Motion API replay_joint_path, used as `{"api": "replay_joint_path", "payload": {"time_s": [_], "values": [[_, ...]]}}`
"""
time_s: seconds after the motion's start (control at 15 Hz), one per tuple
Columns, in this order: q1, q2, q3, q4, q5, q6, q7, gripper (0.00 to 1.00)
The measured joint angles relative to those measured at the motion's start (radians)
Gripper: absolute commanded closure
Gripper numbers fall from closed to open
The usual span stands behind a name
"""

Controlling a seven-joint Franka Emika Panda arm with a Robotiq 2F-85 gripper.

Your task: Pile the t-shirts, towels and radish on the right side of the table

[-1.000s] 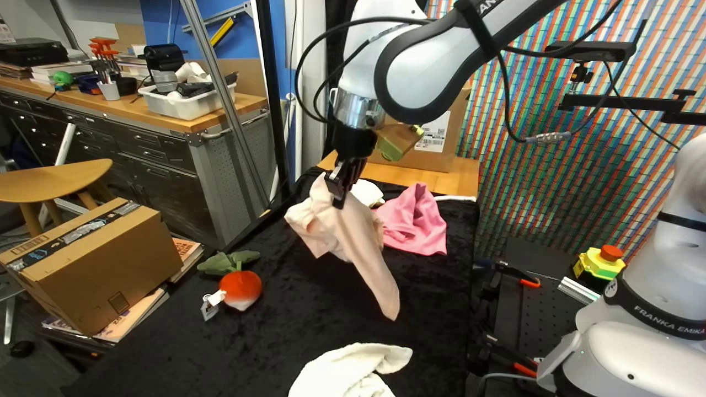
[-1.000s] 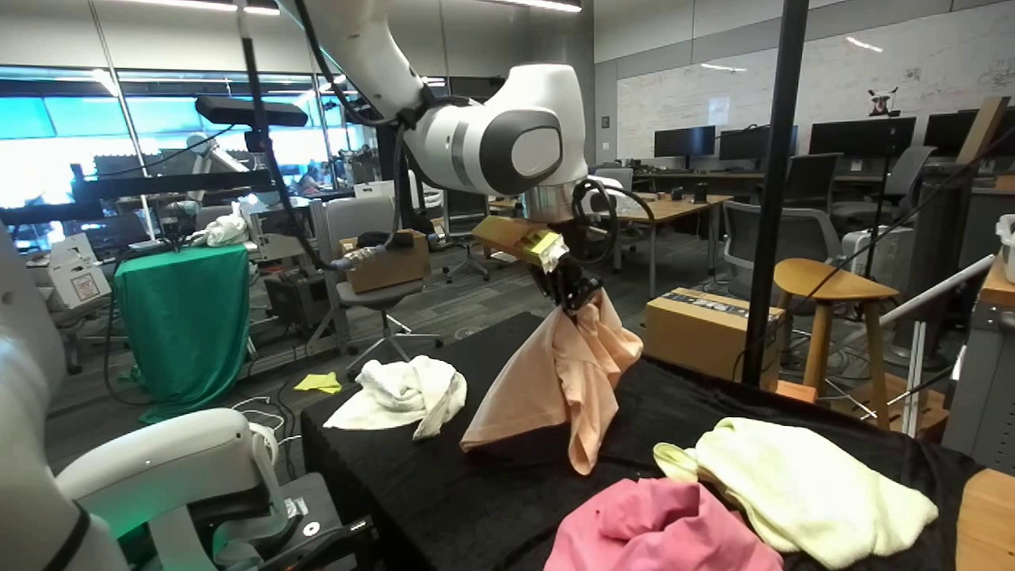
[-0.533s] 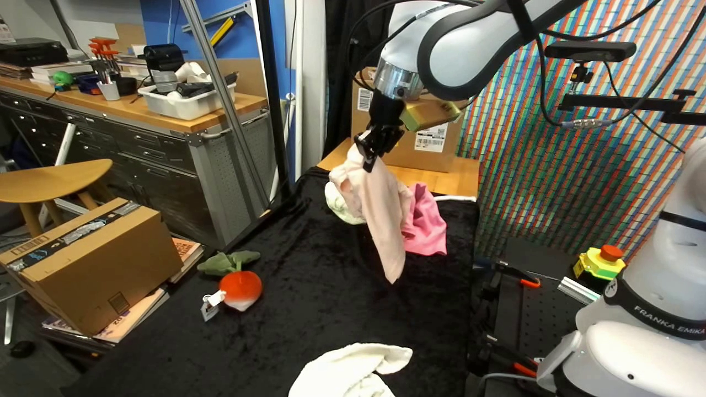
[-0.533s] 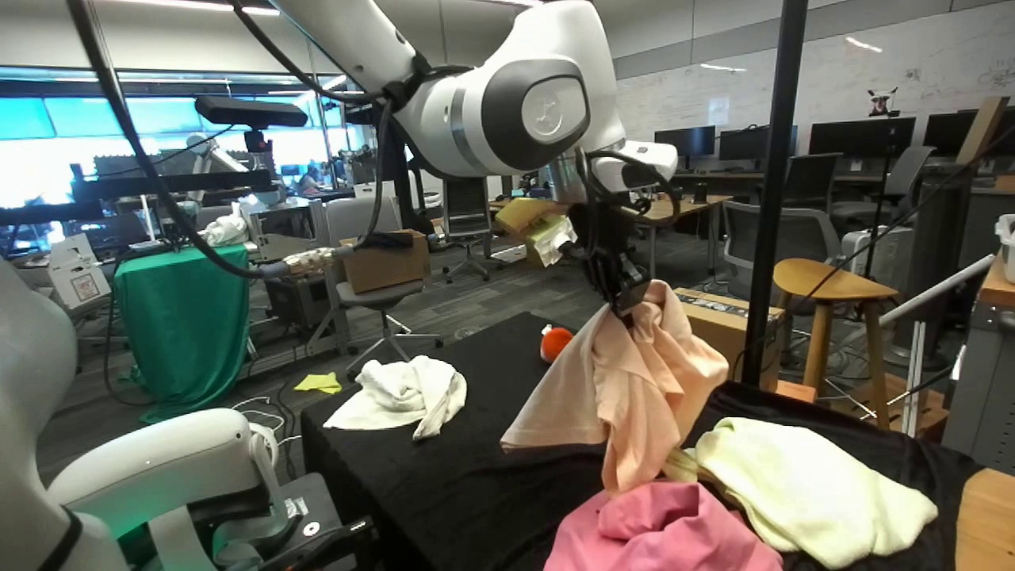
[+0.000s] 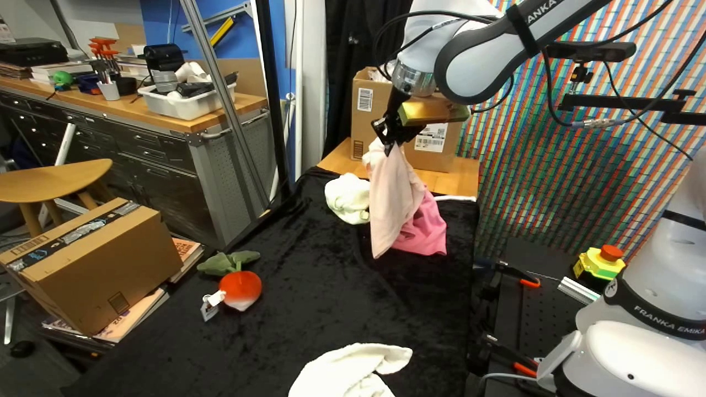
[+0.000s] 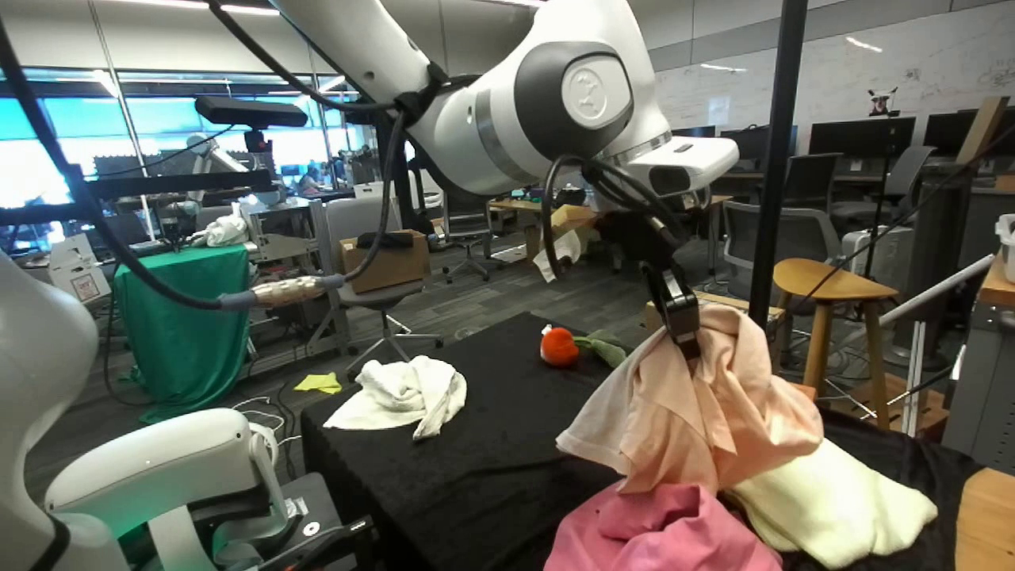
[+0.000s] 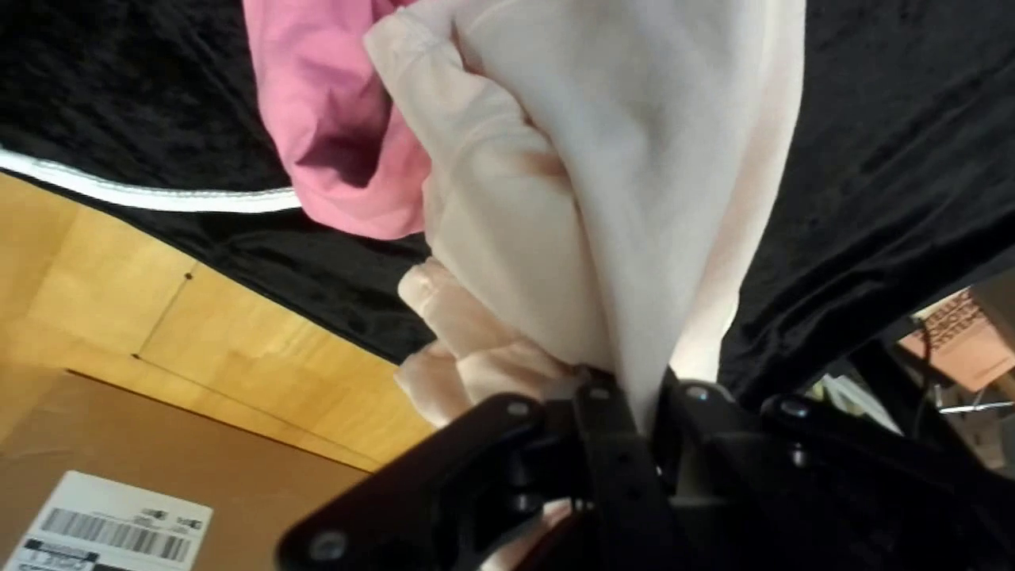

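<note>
Wrist view: black two-fingered hand (image 7: pixel 644 388) pinching a pale peach cloth (image 7: pixel 618 159); its folds overlap a bright pink crumpled cloth (image 7: pixel 333 127) on the velvety black bench (image 7: pixel 896 135).

In an exterior view: the peach folds hang from the hand, in front of the pink. Round red plush radish (image 5: pixel 241 284), green leafy top, lies well apart, near the bench's edge on the side of a brown cardboard box (image 5: pixel 99 259).

In an exterior view: crumpled white cloth (image 6: pixel 404 388) on the bench, well apart from the pink. Bunched pale yellow cloth (image 6: pixel 848 500) partly behind the held peach; from where I stand, cannot tell whether they touch.
</note>
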Motion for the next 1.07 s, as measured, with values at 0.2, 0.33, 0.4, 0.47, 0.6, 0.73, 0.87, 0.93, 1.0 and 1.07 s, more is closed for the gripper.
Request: {"api": "replay_joint_path", "payload": {"time_s": [0.2, 0.33, 0.4, 0.47, 0.6, 0.73, 0.87, 0.93, 1.0, 1.07], "values": [[-0.031, 0.004, -0.006, 0.001, -0.066, -0.019, 0.179, 0.64], [-0.039, 0.012, -0.008, 0.004, -0.075, -0.047, 0.283, 0.51], [-0.039, 0.018, -0.01, 0.004, -0.074, -0.055, 0.32, 0.42], [-0.038, 0.023, -0.01, 0.004, -0.071, -0.058, 0.345, 0.35], [-0.031, 0.032, -0.01, 0.005, -0.068, -0.058, 0.374, 0.2], [-0.018, 0.038, -0.009, 0.005, -0.067, -0.06, 0.392, 0.05], [0.005, 0.038, -0.004, 0.005, -0.067, -0.06, 0.393, 0.0], [0.024, 0.038, 0.002, 0.005, -0.062, -0.06, 0.378, 0.0], [0.048, 0.038, 0.012, 0.005, -0.045, -0.059, 0.345, 0.0], [0.075, 0.038, 0.026, 0.004, -0.028, -0.06, 0.314, 0.0]]}}
